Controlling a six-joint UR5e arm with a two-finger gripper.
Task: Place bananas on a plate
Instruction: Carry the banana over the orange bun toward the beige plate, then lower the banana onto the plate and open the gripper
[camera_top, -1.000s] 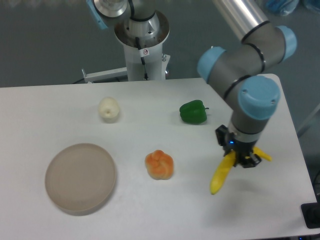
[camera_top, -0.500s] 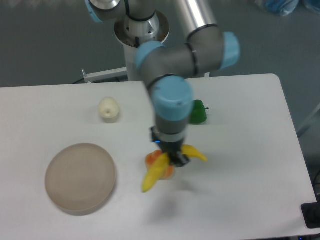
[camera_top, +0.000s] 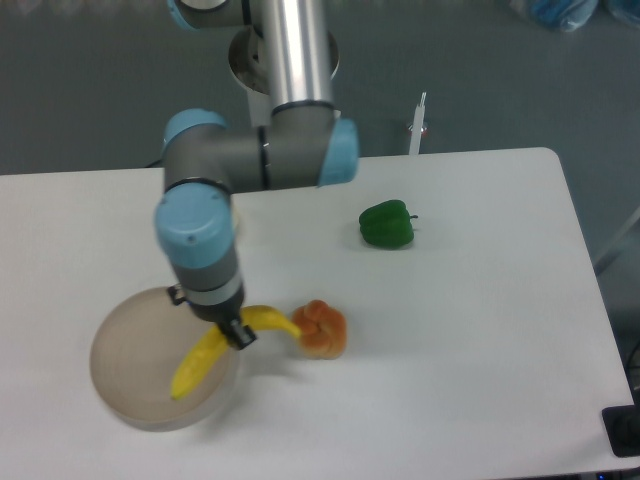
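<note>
The bright yellow banana (camera_top: 202, 362) is held in my gripper (camera_top: 229, 331), which is shut on its middle. The banana's lower end hangs over the right part of the beige-tan plate (camera_top: 125, 358) at the front left of the table; its other end points right toward the orange fruit. I cannot tell whether the banana touches the plate. The wrist and arm hide the plate's upper right rim.
A lumpy orange fruit (camera_top: 319, 328) lies just right of the plate. A green pepper (camera_top: 387, 224) sits at the back right. The arm's base (camera_top: 284, 60) stands behind the table. The small cream-white fruit is hidden behind the arm.
My gripper carried the banana leftward across the table, from the front right, past the orange fruit, to above the plate's right side.
</note>
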